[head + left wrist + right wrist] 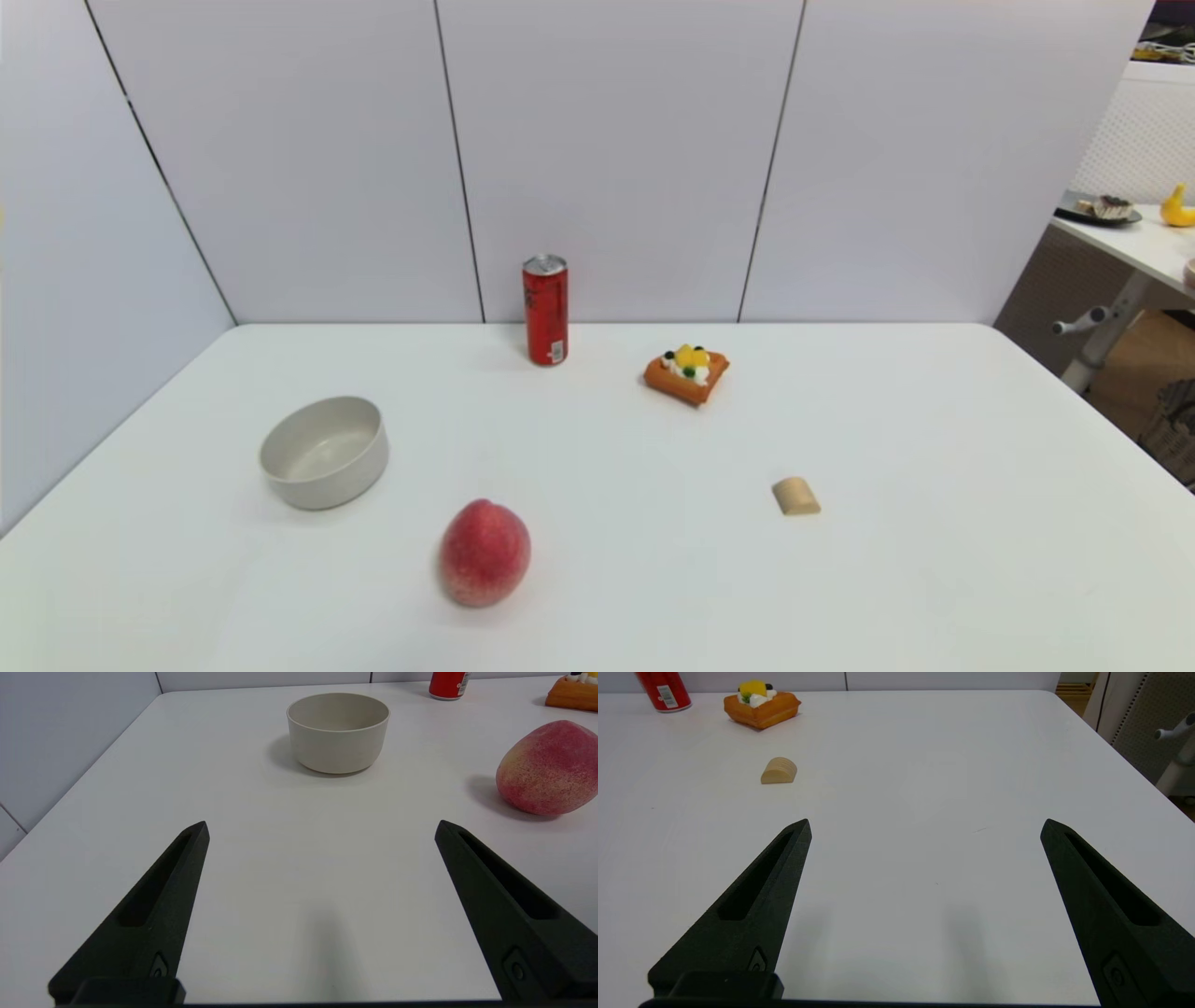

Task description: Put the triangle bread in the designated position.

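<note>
The right pincer [924,826] hangs low over the near right part of the white worktop [934,523], its two black fingers [752,905] spread wide apart with nothing between them; the left pincer [322,828] sits the same way over the near left part, fingers apart and empty, facing the beige bowl [338,737]. Neither arm shows in the head view, so both look parked. Out from the right pincer lies the small tan block [779,771], and beyond it, toward the back wall, the triangle bread [687,373] rests flat on the worktop, untouched, with the red can [545,310] standing near it on its left. The peach [485,553] lies at the near centre, between the bowl and the block. The task seems not yet begun, and no marked position is visible; the bowl is only my guess at the target. The risks from here: a reach by the right pincer might brush the tan block on the way, a wide sweep might tip the tall can, and a squeeze on the cream-and-fruit topping rather than the wedge's sides might let the bread slip or tilt.
</note>
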